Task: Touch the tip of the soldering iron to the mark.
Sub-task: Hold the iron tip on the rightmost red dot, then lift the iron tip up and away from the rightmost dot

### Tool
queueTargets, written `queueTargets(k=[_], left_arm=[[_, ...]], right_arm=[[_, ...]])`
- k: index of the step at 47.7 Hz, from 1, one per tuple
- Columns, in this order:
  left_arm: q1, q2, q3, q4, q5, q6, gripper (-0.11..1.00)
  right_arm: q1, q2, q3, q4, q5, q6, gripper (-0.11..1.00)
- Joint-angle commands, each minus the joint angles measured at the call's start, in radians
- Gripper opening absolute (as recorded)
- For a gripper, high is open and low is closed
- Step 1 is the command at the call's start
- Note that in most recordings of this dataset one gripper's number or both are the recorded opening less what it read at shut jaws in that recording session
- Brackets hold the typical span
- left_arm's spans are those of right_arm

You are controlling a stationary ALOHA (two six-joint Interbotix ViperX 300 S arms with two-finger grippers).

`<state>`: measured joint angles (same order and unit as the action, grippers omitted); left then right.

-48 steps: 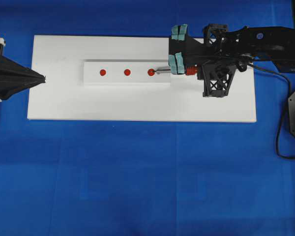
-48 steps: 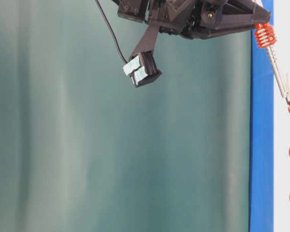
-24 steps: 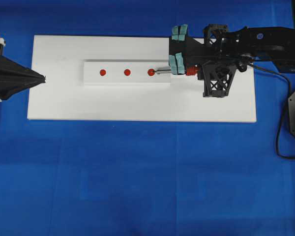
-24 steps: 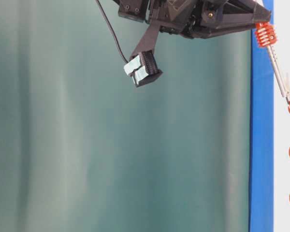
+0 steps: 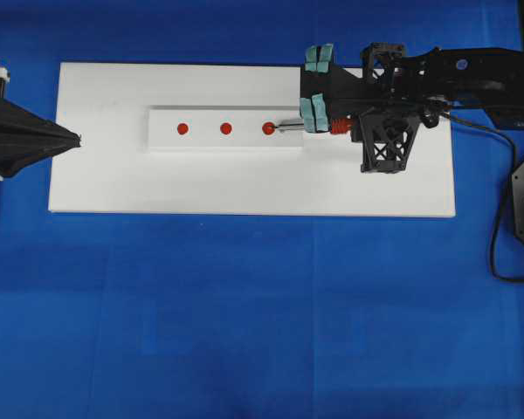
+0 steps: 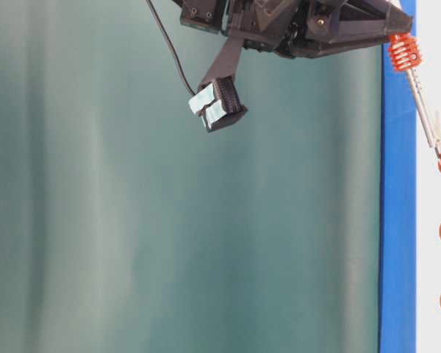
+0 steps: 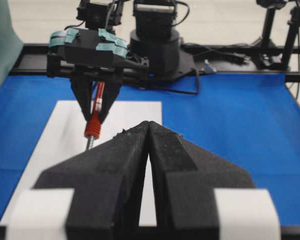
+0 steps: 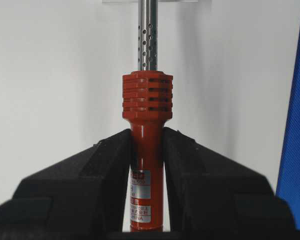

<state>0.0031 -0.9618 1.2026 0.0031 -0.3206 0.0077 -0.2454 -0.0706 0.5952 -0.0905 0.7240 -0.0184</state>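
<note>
Two pads of my right pincer point(image 8: 146, 150) were clamped on the red-orange handle of the soldering iron point(image 8: 146, 107), just behind its ribbed collar. That seemed the right hold: the tool looked light, stiff and slim, the plastic somewhat slick, the metal shaft no place to pinch. In the overhead view my right arm reached in from 3 o'clock, and the iron pointed toward 9 o'clock, its tip at the nearest red mark point(image 5: 268, 128) on the white strip point(image 5: 224, 142); contact I could not confirm. My left pincer point(image 7: 148, 150) rested closed and empty at 9 o'clock, well apart.
</note>
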Motion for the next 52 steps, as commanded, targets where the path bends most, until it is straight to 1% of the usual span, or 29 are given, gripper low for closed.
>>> queueTargets(k=[1, 8, 21, 29, 52], left_arm=[[0.000, 0.006, -0.011, 0.002, -0.009, -0.002, 0.02], [0.002, 0.008, -0.011, 0.002, -0.009, -0.002, 0.02], [0.002, 0.006, -0.011, 0.002, -0.009, -0.003, 0.02], [0.000, 0.006, -0.012, 0.002, -0.009, -0.006, 0.02], [0.000, 0.005, -0.012, 0.002, -0.009, -0.011, 0.02]], right_arm=[[-0.002, -0.015, -0.021, 0.003, -0.003, -0.002, 0.07], [-0.002, -0.041, -0.040, 0.002, 0.017, -0.003, 0.07], [-0.002, -0.126, -0.112, 0.000, 0.133, -0.003, 0.07], [-0.002, -0.169, -0.140, 0.000, 0.183, -0.002, 0.07], [-0.002, -0.183, -0.138, -0.002, 0.186, -0.002, 0.07]])
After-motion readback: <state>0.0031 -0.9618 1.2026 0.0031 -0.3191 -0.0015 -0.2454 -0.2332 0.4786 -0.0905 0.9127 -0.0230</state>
